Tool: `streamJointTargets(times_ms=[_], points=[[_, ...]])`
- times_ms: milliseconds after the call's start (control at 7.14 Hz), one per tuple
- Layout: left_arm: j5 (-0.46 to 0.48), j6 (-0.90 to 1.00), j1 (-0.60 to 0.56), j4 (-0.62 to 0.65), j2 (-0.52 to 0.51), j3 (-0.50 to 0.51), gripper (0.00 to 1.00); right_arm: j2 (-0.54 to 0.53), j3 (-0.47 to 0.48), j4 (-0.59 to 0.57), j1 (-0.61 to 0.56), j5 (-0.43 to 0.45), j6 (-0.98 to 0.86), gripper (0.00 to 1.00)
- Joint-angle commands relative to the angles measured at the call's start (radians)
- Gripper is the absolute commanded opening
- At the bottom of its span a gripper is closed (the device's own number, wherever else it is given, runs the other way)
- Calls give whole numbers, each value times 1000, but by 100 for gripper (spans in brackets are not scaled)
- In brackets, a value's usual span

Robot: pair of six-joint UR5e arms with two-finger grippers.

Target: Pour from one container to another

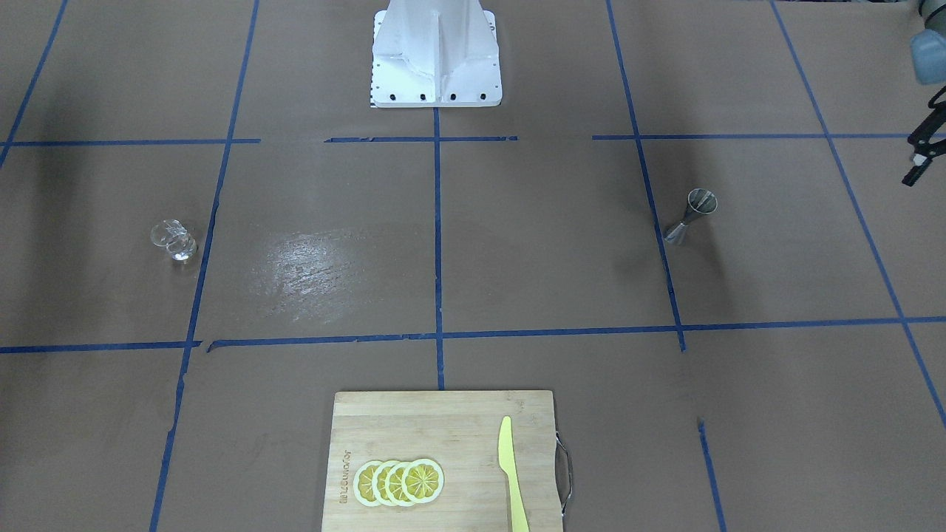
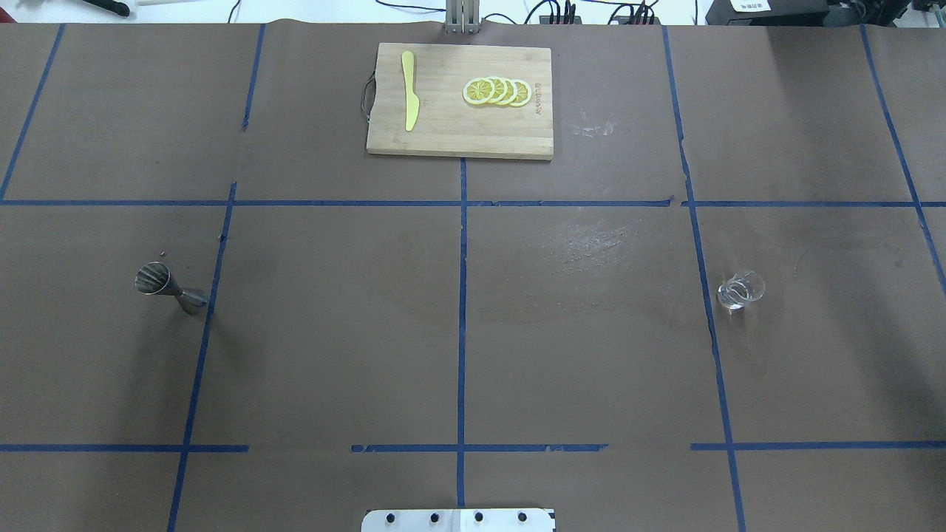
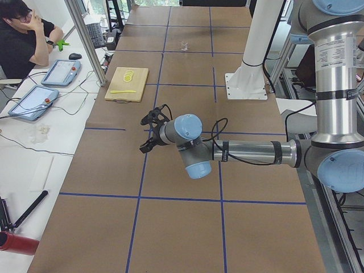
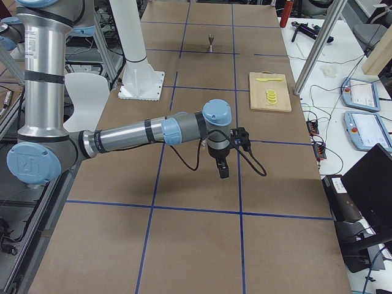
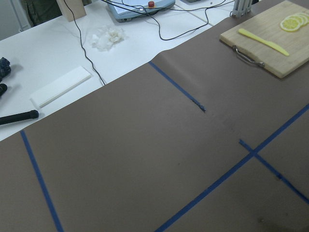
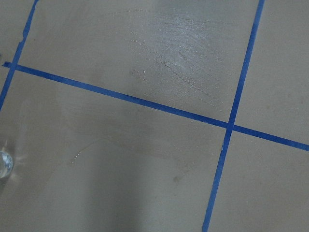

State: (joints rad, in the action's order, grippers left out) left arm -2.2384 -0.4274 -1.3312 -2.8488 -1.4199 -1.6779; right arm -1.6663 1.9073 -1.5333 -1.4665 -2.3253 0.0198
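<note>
silvery hourglass-shaped steel jigger (image 2: 166,287) stands on the robot's left, short clear thick-walled glass cup (image 2: 740,290) well apart on its right. left gripper (image 3: 147,133) fingers apart; right gripper (image 4: 223,169) too. best grasp the cup squarely, keeping it level

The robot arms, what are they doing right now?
Nothing is being held yet. The left arm and right arm both hang above the table, touching nothing. The glass cup stands on the robot's right side and the metal measuring cup on its left, far apart. Pouring has not started. A cutting board with lemon slices and a yellow knife sits at the far edge.
</note>
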Motion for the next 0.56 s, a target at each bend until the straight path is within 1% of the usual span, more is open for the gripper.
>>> streamJointTargets(times_ms=[0, 140, 280, 420], points=[[228, -183, 175, -206, 71, -2, 100, -7, -2, 24, 0, 0, 26, 100], [331, -238, 258, -297, 102, -3, 100, -7, -5, 24, 0, 0, 26, 100], [421, -250, 332, -354, 120, -5, 100, -7, -5, 24, 0, 0, 26, 100], [538, -311, 430, -372, 121, -9, 100, -7, -5, 24, -2, 0, 26, 100]])
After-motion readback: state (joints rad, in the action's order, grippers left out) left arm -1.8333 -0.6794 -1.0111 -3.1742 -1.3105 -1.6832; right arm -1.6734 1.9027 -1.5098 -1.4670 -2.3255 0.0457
